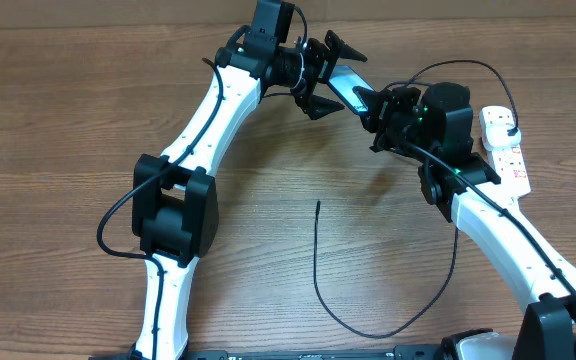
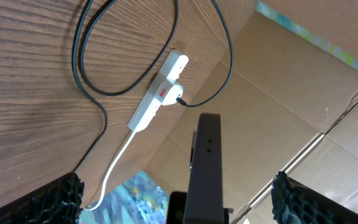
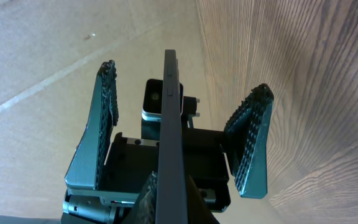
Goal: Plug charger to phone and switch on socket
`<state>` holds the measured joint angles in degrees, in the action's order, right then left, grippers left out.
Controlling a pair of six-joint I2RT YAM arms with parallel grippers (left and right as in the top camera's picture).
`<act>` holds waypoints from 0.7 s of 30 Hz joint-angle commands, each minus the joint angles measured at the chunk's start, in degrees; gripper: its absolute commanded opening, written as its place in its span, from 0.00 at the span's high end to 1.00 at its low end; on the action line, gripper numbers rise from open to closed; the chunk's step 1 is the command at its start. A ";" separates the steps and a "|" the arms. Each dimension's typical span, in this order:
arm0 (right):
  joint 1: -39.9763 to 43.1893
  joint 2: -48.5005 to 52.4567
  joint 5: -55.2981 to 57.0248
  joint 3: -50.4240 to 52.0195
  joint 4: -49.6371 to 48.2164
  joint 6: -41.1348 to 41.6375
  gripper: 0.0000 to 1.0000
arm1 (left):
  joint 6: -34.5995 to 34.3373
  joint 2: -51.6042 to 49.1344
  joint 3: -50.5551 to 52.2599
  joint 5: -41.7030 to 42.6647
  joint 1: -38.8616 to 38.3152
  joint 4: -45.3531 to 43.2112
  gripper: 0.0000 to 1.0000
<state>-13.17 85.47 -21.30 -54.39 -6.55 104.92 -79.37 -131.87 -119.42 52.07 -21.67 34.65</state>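
The right pincer is pressed together on the phone, pinching one end of it and holding it on edge above the counter. In the right wrist view the phone shows as a thin dark slab running straight out from the pincer.

The left pincer faces it from the 9 o'clock side and is spread wide. Its two ribbed fingers stand on either side of the phone's far end, with a gap on both sides and no contact.

Seen from overhead, the phone hangs near the 12 o'clock part of the counter, between the two arms. The power strip lies flat at about 3 o'clock, well apart from the phone, with its white cord trailing off it. In the left wrist view a white plug with a black cable sits in the strip beside a small red mark; the switch position cannot be told.

The charger cable lies loose on the counter. Its free tip rests near the centre, touching neither pincer nor the phone, and the cable loops down towards 6 o'clock and back up towards 3 o'clock
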 commanded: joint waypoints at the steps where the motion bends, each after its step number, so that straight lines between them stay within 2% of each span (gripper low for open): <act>1: -0.66 -0.46 0.26 -1.29 -0.81 0.26 0.96 | -0.39 2.78 -1.62 0.04 -0.61 -0.22 0.00; 6: -0.66 -0.46 1.66 -1.29 -0.24 0.07 0.96 | -0.39 2.78 -1.62 0.33 -0.76 -0.22 0.01; 13: -0.66 -0.46 5.70 -1.29 -0.24 -1.90 0.96 | -0.37 2.78 -1.62 -0.17 -0.85 -0.24 0.11; 16: -0.66 -0.46 6.32 -1.29 -0.20 -3.82 0.96 | -0.39 2.78 -1.62 -0.22 -0.87 -0.24 0.22; 21: -0.72 -0.46 6.19 -1.29 -0.24 -4.48 0.96 | -0.39 2.78 -1.62 -0.22 -0.90 -0.24 0.24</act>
<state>-13.54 85.47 -15.88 -54.39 -5.98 101.86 -79.79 -131.87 -119.42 52.05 -21.78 34.63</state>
